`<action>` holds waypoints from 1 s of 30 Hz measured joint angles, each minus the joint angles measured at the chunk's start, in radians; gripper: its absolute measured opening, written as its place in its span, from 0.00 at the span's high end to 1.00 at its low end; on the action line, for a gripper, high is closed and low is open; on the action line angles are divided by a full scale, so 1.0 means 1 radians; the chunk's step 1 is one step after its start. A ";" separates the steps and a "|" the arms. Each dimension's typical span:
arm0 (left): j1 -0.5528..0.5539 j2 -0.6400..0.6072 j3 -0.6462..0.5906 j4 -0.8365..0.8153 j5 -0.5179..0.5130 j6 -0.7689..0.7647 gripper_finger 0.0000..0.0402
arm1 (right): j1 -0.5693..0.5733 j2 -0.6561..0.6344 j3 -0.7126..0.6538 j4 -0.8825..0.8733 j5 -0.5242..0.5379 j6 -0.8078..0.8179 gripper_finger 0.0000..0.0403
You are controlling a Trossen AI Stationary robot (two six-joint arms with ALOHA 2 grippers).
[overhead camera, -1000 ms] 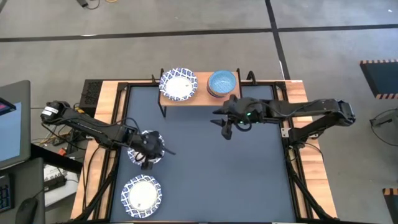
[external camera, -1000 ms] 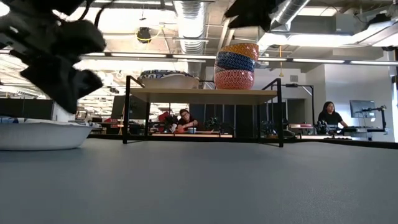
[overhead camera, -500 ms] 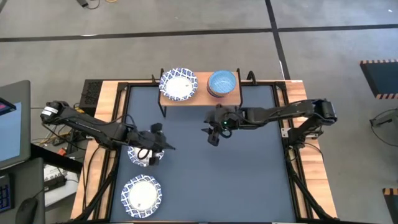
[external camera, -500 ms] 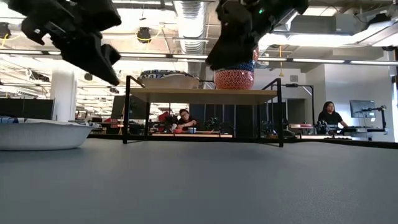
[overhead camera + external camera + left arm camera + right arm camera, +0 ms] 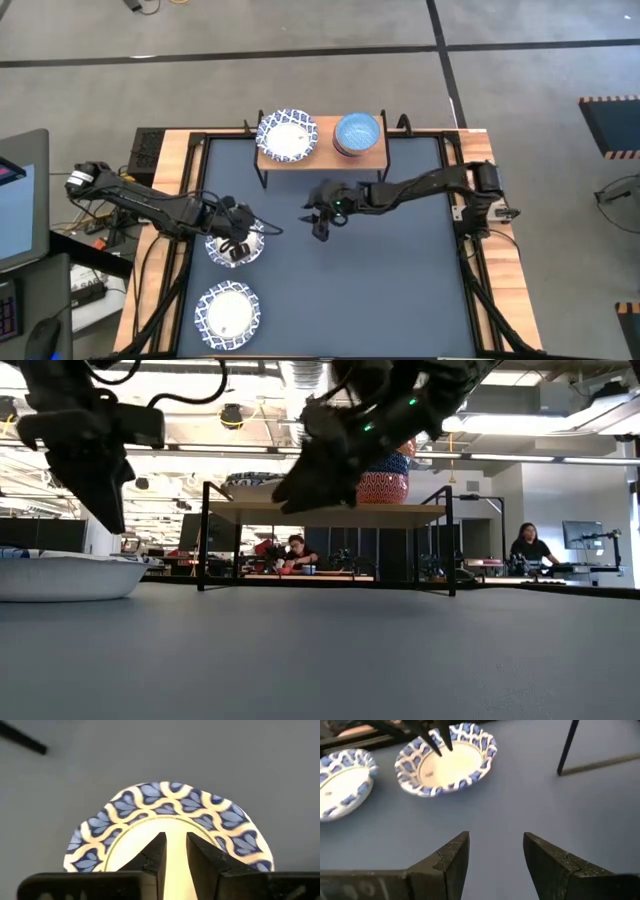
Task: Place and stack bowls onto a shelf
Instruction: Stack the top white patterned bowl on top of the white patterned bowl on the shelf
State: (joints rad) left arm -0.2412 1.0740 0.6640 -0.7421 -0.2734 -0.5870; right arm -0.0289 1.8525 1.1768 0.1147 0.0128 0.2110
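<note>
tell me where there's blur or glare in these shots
Low view: ceiling lights glare, both arms read as dark silhouettes. Left wrist view: own fingers soft, bowl rim sharper. High view: evenly lit, no glare.

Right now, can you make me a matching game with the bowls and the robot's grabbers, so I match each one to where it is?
Things:
1. stack of small coloured bowls with a light blue one on top
2. wide white bowl with a blue patterned rim on the shelf
3. left gripper
4. right gripper

Places:
A. over the dark table's middle, jaws open
B. right end of the wooden shelf
C. over a white bowl on the table
D. left end of the shelf

Pairs: 1-B, 2-D, 3-C, 4-A
</note>
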 joint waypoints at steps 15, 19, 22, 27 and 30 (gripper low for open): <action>-0.013 0.006 0.000 -0.128 0.068 -0.098 0.56 | -0.021 0.223 0.145 0.202 -0.019 0.257 0.48; -0.040 0.058 0.000 -0.094 0.092 -0.076 0.59 | -0.016 0.249 0.174 0.204 -0.019 0.290 0.48; -0.048 0.137 0.000 -0.053 0.122 -0.073 0.63 | -0.013 0.249 0.179 0.203 -0.019 0.294 0.48; -0.046 0.283 -0.001 0.016 0.162 -0.062 0.65 | -0.020 0.237 0.178 0.161 -0.019 0.289 0.48; -0.038 0.353 0.003 0.052 0.198 -0.012 0.65 | -0.026 0.236 0.178 0.142 -0.038 0.290 0.48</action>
State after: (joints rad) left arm -0.2794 1.4267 0.6674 -0.6906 -0.0752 -0.5988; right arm -0.0544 2.0884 1.3552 0.2564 -0.0251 0.5006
